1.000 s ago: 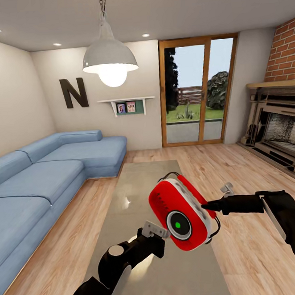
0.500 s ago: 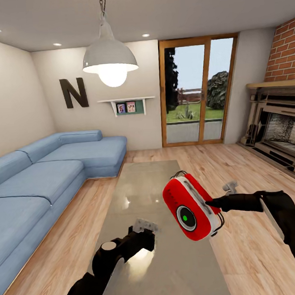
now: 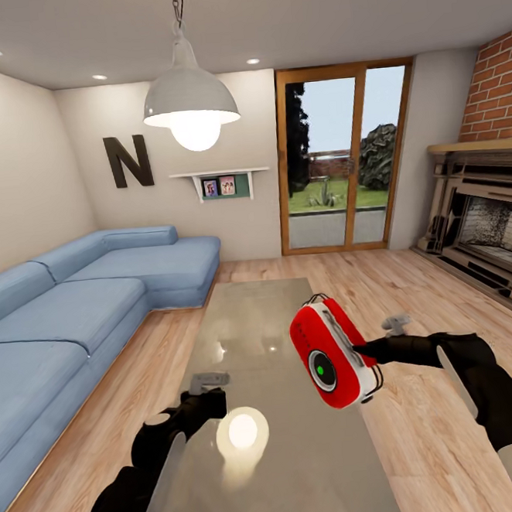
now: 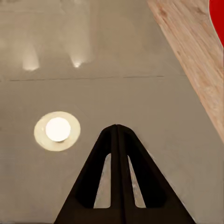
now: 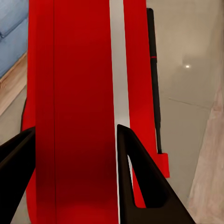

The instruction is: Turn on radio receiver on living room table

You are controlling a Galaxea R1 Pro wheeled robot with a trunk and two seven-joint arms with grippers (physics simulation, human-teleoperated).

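Note:
The red radio receiver [image 3: 332, 352] hangs tilted above the right side of the long glossy grey table [image 3: 246, 319], its round dial [image 3: 322, 370] showing a green light. My right gripper [image 3: 359, 350] is shut on the radio's side; in the right wrist view the red body [image 5: 74, 93] with its white strip sits between the black fingers [image 5: 135, 172], and the thin wire handle [image 5: 154, 84] runs alongside. My left gripper [image 3: 209, 383] is over the table to the radio's left, apart from it. Its fingers [image 4: 116, 140] are shut with nothing in them.
A blue corner sofa [image 3: 67, 319] runs along the table's left. The brick fireplace [image 3: 486, 228] stands at the right, a glass door [image 3: 345, 163] at the back. The white pendant lamp [image 3: 189, 99] hangs above, and its reflection [image 3: 242, 432] glows on the tabletop. Wood floor [image 3: 426, 427] surrounds the table.
My left gripper has drawn back to the left, away from the radio's dial. The right gripper has carried the radio a little to the right and up.

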